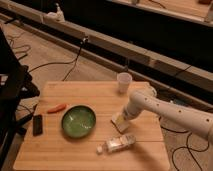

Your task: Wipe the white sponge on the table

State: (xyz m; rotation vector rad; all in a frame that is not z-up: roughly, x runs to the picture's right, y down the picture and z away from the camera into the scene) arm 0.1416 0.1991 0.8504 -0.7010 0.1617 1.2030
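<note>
The white sponge (119, 123) lies flat on the wooden table (90, 95), right of centre, between the green bowl and the table's right edge. My white arm reaches in from the right. Its gripper (123, 116) points down onto the sponge and is shut on the sponge's top, pressing it against the wood. The gripper covers part of the sponge's upper side.
A green bowl (78, 120) sits left of the sponge. A white bottle (116, 144) lies just in front of the sponge. A white cup (123, 81) stands at the far edge. An orange piece (56, 107) and a black object (37, 124) lie at the left. Cables run over the floor.
</note>
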